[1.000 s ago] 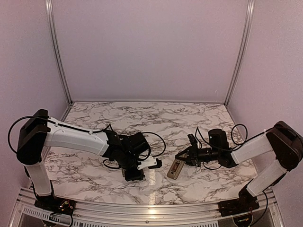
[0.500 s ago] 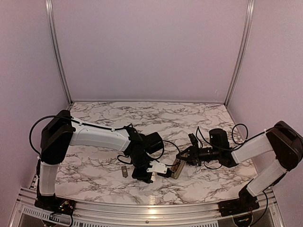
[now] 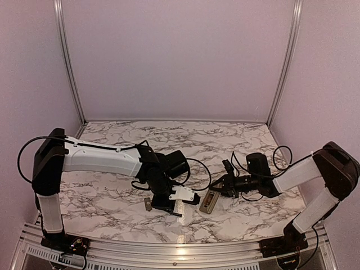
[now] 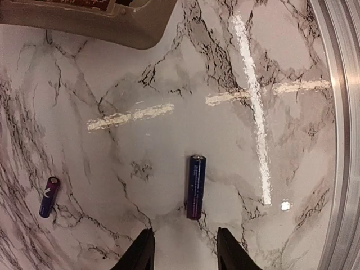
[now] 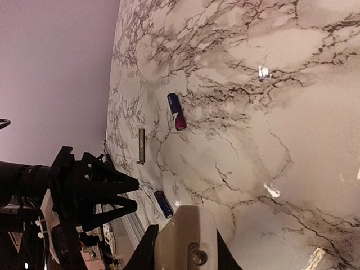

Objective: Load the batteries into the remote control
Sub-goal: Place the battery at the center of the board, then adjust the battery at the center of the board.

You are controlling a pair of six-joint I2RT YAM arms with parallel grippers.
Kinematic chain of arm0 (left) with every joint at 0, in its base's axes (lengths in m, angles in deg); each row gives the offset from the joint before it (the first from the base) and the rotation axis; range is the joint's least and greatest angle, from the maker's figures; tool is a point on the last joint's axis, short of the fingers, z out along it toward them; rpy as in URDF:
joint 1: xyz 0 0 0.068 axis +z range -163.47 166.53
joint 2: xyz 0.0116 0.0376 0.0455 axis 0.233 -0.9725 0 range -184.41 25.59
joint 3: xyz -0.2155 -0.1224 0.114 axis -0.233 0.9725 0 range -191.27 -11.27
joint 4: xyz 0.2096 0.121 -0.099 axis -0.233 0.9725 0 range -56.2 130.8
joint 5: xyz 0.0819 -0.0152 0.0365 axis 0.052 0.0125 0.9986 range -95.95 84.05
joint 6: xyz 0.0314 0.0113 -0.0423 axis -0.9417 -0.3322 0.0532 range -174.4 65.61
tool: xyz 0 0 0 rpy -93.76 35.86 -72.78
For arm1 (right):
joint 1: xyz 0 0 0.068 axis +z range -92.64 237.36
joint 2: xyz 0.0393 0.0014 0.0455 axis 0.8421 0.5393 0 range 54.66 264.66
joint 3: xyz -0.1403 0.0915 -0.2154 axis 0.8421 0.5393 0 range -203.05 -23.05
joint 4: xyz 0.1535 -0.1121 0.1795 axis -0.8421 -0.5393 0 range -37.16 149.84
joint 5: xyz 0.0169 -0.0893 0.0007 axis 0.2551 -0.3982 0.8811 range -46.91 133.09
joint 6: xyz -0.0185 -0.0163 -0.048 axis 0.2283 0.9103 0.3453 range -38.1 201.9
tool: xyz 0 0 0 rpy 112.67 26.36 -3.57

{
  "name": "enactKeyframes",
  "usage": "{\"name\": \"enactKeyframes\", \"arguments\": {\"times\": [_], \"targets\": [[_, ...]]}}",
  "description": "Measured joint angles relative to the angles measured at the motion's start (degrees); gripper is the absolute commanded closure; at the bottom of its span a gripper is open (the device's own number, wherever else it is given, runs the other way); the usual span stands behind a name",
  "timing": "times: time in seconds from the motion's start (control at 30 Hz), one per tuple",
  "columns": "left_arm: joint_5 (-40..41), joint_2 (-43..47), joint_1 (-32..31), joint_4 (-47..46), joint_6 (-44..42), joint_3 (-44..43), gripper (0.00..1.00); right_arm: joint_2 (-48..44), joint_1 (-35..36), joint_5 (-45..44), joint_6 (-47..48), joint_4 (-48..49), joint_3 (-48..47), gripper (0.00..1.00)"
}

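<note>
Left gripper (image 4: 185, 256) above the marble table (image 4: 281, 140), jaws part open and empty; I see one battery (image 4: 196, 187) lying just ahead of them, a second battery (image 4: 49, 197) well aside; right gripper (image 5: 184, 247) clasps the remote control (image 3: 209, 201) by one end, recess upward, just beside my left gripper.

The remote control (image 4: 84, 25), seemingly back-up, runs off the left wrist view's top.

A lab test booth: plain lilac walls (image 3: 180, 56), aluminium frame posts (image 3: 68, 62), marble-patterned tabletop (image 3: 185, 140).
</note>
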Motion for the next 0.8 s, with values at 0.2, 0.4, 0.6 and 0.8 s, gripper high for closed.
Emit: {"name": "enactKeyframes", "arguments": {"times": [0.2, 0.4, 0.6, 0.8], "targets": [[8.8, 17.9, -0.5, -8.8, 8.4, 8.9, 0.07, 0.0, 0.0, -0.2, 2.2, -2.2, -2.6, 1.0], [18.5, 36.5, 0.1, -21.7, 30.3, 21.0, 0.01, 0.0, 0.2, -1.9, 6.5, -6.7, -6.9, 1.0], [19.0, 39.8, 0.1, -25.8, 49.9, 31.4, 0.01, 0.1, 2.2, -4.3, 9.5, -9.4, -10.2, 1.0], [25.2, 35.9, -5.7, -25.9, 60.9, 35.0, 0.01, 2.4, 6.4, -5.8, 10.7, -9.8, -13.0, 1.0]]}}
